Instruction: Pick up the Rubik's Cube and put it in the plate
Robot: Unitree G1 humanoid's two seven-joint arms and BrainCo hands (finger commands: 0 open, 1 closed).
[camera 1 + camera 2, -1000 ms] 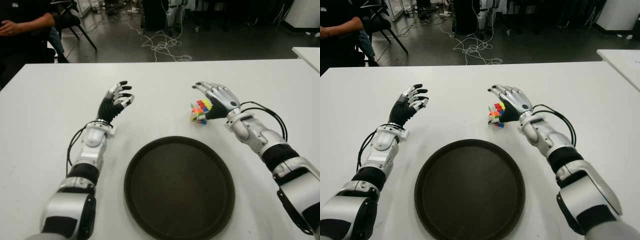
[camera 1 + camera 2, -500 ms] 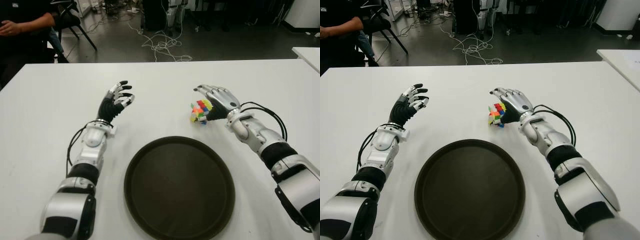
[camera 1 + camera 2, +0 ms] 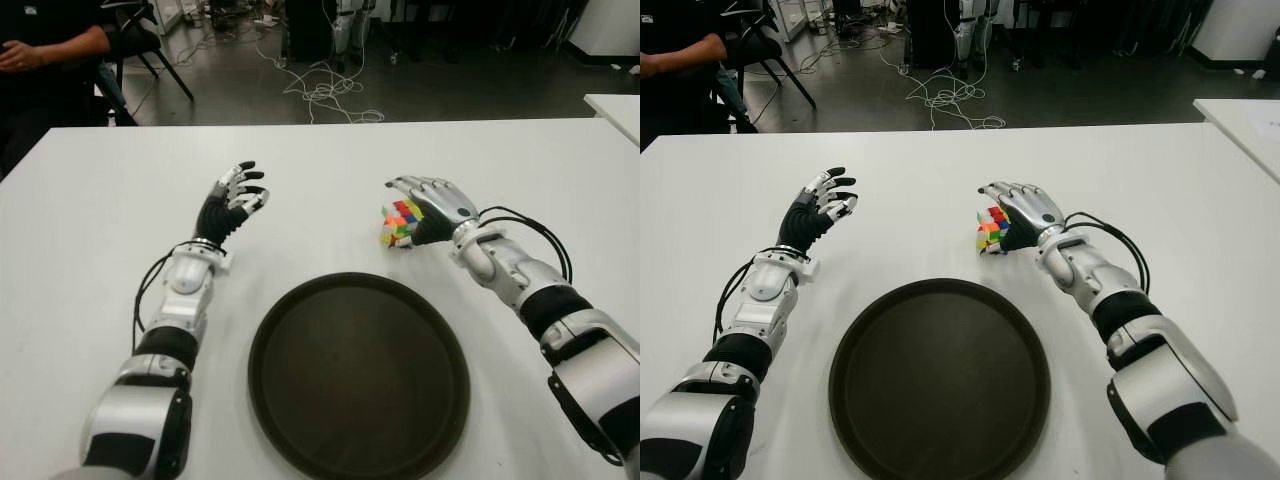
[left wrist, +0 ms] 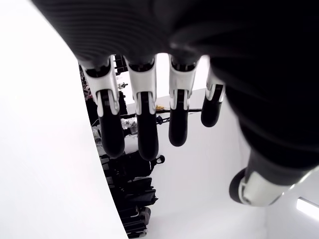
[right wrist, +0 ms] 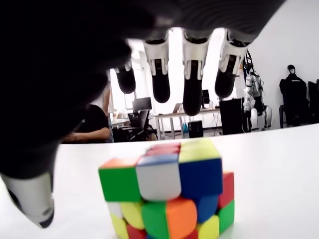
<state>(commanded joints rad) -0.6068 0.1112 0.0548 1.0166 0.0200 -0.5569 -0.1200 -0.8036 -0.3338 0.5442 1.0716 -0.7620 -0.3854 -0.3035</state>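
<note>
Taking the plate (image 3: 300, 420) as my landmark: it is a dark round tray-like plate with a raised rim, sitting on the white table (image 3: 90, 230) closest to me, its near edge close to the table's near edge and nothing lying in it. Bare tabletop surrounds it on both sides, and both of my forearms flank it without touching the rim. Just beyond the plate's far rim, toward its right side, the Rubik's Cube (image 3: 398, 222) stands on the table, slightly scrambled and twisted out of line, a short strip of bare table between it and the rim. My right hand (image 3: 432, 204) arches over the cube from the right; in the right wrist view the fingers (image 5: 192, 84) hang spread above the cube and the thumb sits off to one side, with daylight between them and the cube's top, so the hand is apart and grips nothing. My left hand (image 3: 232, 198) shows beyond the plate's far left, raised off the table with its fingers loose and spread, empty. Past the cube there is a wide stretch of bare table up to the far edge. Beyond that edge I see dark floor with tangled cables (image 3: 325, 90), and a seated person (image 3: 45, 50) off the far left corner.
</note>
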